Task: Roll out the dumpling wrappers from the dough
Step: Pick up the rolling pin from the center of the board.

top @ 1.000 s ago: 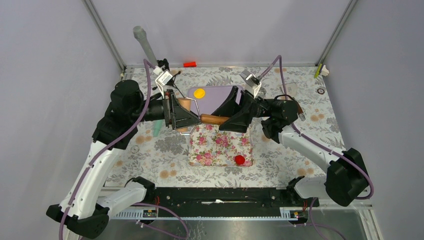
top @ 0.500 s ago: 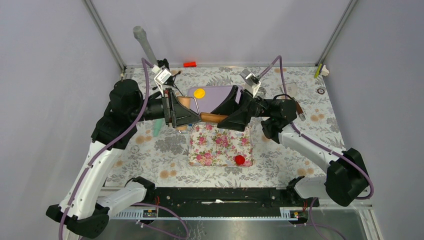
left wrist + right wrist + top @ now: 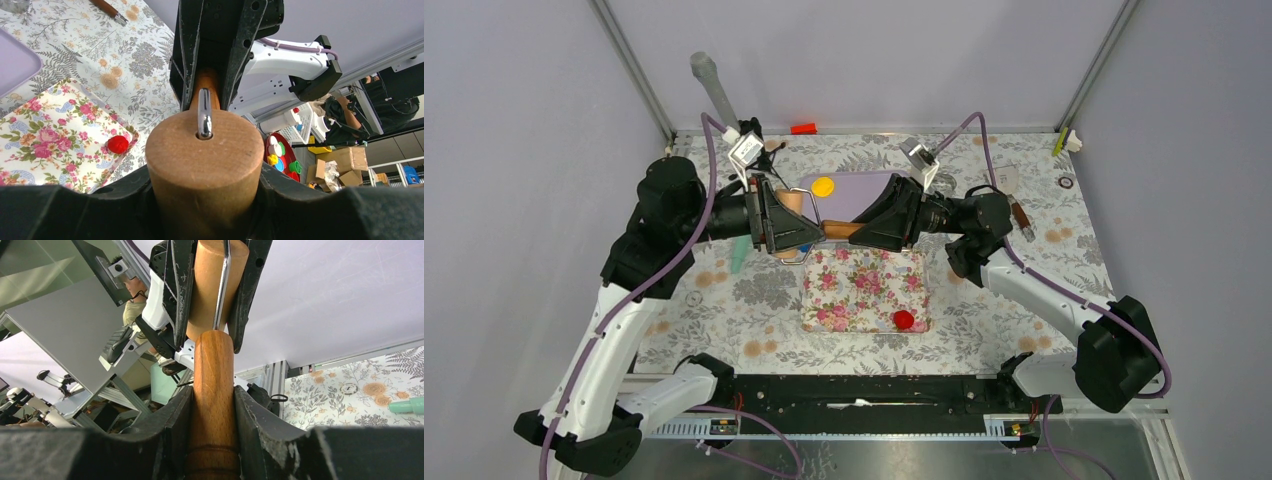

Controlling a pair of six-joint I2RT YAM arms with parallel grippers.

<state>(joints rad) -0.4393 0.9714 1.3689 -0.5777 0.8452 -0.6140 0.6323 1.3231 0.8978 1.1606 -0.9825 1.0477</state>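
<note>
While my left jaws are clamped on the thick wooden barrel of the rolling pin [image 3: 202, 165], my right jaws are closed on its slim wooden handle [image 3: 213, 390], a finger pressed to each side. The two sets of jaws face each other almost nose to nose, with the pin lying roughly level between them. A bent metal rod [image 3: 204, 112] enters the middle of the barrel's end and links it to the handle.

From above, the pin sits over the far edge of the floral tray [image 3: 844, 290], where that tray comes close to the purple board [image 3: 869, 190] behind it.

The dough [image 3: 903, 320] is a small bright red ball. It rests on the floral tray near its front right corner, well apart from the pin and from both jaws. My left wrist camera shows the same ball alone on the tray's pattern.

A yellow wrapper [image 3: 823, 186], flat and round, lies on the left part of the purple board, just behind the barrel.

On the patterned worktop [image 3: 724, 300] a pale green tool [image 3: 740, 260] lies left of the floral tray, partly under my left arm. A small red-orange block [image 3: 803, 128] sits at the far edge.
</note>
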